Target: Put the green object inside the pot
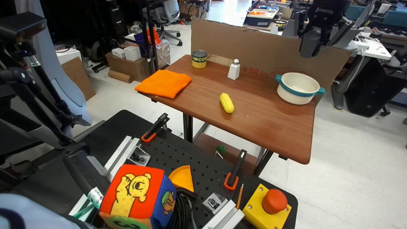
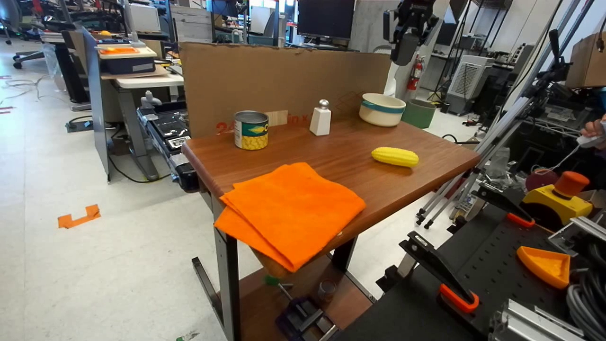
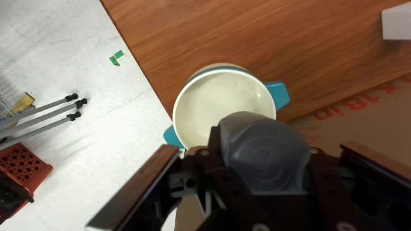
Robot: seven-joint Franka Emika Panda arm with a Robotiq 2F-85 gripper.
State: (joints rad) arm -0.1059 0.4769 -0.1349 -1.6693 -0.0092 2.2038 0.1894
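Your gripper (image 3: 263,149) has its fingers closed on the green object (image 3: 267,160), which reads dark grey here, held well above the pot (image 1: 294,95); in the wrist view it overlaps the rim. Judgement: light, stiff, smooth-sided, unlikely to break, may slip if pinched off-centre. Best hold for you: 2 opposite side walls, mid-height. Around: 2 teal handles (image 3: 278,95) jut from the pot, 1 seemingly past the table (image 1: 260,117) edge; cardboard (image 2: 284,80) stands upright near it. Watch these on your descent. Shaker (image 1: 234,71), can (image 1: 199,59) and yellow corn (image 1: 227,103) sit well apart from the pot.
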